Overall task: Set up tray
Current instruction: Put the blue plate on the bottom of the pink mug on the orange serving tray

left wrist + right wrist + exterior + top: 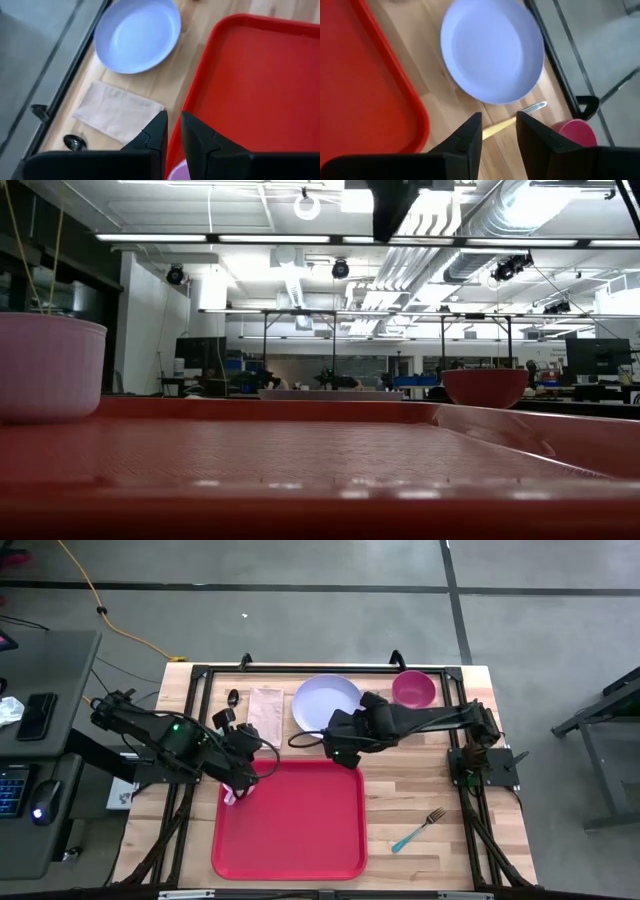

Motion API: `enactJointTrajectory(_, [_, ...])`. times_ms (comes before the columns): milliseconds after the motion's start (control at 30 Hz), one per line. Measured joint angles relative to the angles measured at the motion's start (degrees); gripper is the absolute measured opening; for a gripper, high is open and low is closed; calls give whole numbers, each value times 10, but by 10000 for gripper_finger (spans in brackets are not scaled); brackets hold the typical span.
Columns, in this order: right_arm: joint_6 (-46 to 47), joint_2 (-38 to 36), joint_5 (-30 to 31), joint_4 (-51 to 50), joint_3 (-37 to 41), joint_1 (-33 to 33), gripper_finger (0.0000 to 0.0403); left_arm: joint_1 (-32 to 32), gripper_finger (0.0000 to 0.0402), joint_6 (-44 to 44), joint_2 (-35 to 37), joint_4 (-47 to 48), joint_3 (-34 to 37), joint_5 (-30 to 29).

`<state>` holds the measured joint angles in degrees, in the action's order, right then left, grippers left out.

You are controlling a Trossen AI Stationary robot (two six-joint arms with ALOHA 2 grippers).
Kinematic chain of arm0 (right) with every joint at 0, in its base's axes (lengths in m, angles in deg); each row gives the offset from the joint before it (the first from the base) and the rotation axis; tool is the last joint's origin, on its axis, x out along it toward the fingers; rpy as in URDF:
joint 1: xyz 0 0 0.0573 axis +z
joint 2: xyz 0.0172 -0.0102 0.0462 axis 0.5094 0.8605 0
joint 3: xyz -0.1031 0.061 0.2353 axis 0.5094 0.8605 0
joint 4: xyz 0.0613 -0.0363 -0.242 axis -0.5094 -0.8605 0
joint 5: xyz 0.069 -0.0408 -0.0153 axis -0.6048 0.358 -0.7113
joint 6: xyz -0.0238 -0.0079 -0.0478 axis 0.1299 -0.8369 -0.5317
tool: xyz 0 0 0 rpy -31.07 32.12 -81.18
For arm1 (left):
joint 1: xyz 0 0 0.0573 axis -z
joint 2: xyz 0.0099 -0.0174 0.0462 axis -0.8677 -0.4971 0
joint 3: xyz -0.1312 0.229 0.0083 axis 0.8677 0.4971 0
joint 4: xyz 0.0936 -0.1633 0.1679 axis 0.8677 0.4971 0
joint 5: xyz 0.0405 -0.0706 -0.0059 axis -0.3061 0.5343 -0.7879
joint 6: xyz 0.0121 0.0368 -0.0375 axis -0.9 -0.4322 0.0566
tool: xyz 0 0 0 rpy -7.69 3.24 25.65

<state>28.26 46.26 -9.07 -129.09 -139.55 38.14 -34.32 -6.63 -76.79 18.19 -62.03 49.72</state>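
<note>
The red tray (290, 825) lies on the wooden table near its front edge. A pink cup (48, 368) stands on the tray at its left rim (232, 796). My left gripper (172, 120) hangs above that rim, fingers a little apart with nothing between them. A lavender plate (327, 702) rests on the table behind the tray. My right gripper (499, 120) hovers open over the strip of table between plate and tray. Below it a yellow-handled knife (512, 122) lies on the wood beside the plate.
A beige napkin (266, 710) and a dark spoon (233, 698) lie at the back left. A pink bowl (413, 689) stands at the back right. A teal-handled fork (418, 830) lies right of the tray. Black frame bars run along the table's edges.
</note>
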Motion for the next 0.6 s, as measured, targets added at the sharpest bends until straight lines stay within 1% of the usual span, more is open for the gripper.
enactJointTrajectory(133, [0, -13, -25, 57, 74, -18, 99, 0, 86, -14, 0, 9, -7, 26])
enactJointTrajectory(233, [-3, -30, -36, 114, 134, -36, 99, 0, 86, 8, 0, 28, -7, 26])
enactJointTrajectory(400, [-11, -77, -71, 231, 244, -79, 99, 0, 86, 37, 13, 39, -7, 18])
enactJointTrajectory(467, [-18, -99, -85, 279, 286, -99, 99, 0, 86, 47, 28, 38, -7, 12])
enactJointTrajectory(600, [-35, -144, -92, 349, 356, -136, 99, 0, 86, 59, 66, 26, -7, -7])
